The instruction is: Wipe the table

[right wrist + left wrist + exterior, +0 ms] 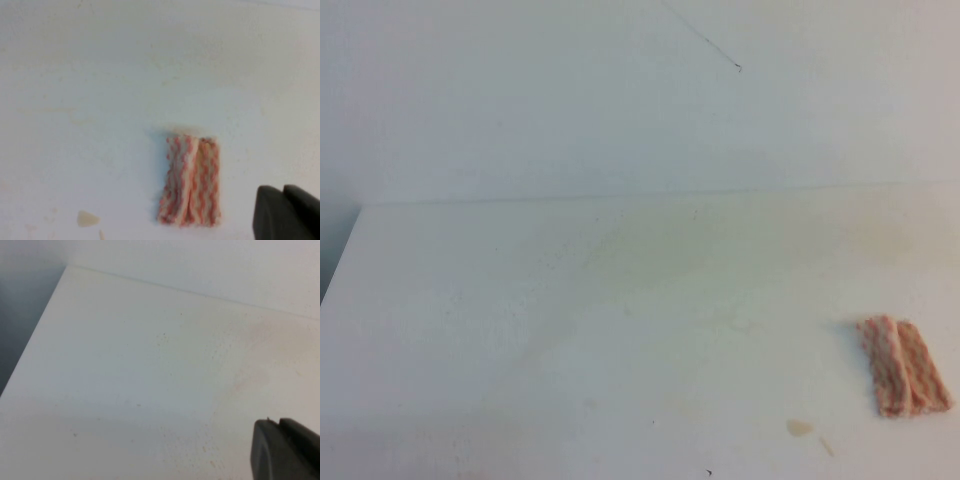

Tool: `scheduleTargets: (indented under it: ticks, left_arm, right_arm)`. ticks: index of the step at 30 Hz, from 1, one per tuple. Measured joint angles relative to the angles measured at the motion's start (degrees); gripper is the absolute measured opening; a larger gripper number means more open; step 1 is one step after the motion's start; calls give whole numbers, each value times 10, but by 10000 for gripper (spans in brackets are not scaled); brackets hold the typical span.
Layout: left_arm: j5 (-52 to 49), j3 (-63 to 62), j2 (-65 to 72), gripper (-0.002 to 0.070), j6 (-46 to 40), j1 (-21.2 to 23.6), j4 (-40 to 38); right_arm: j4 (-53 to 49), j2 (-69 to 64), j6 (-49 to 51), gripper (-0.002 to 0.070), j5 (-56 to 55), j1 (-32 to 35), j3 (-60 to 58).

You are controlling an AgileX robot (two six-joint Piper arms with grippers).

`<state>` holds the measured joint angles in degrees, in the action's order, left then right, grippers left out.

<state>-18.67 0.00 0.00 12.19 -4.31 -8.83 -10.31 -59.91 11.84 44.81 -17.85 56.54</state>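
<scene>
the wipe seems not yet begun: the folded striped cloth (904,366) lies at the near right of the table (570,330), by a pale crumb (800,428), and the right gripper (287,212) hovers near it, clenched on nothing. next it must open and drop onto the cloth to grasp it. the left gripper (287,450) hangs back short of the table's near side, state i cannot tell; no container in sight.
</scene>
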Motion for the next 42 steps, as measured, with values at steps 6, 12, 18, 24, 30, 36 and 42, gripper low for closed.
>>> scheduleTargets:
  ticks: [6,12,18,24,30,36,42]
  left_arm:
    - [0,0,0,-3,0,0,0]
    - [0,0,0,-3,0,1,0]
    - [0,0,0,-3,0,1,0]
    - [0,0,0,-3,0,1,0]
    - [0,0,0,-3,0,1,0]
    - [0,0,0,-3,0,1,0]
    - [0,0,-16,-3,0,1,0]
  right_arm:
    - [2,90,0,-4,119,0,0]
    - [2,145,1,-4,236,0,0]
    - [2,154,4,-4,292,0,0]
    - [2,180,4,-4,284,5,0]
    - [-142,293,-58,-4,117,83,0]
    - [-217,426,-58,-3,54,146,0]
    - [-236,506,16,-3,-45,162,-59]
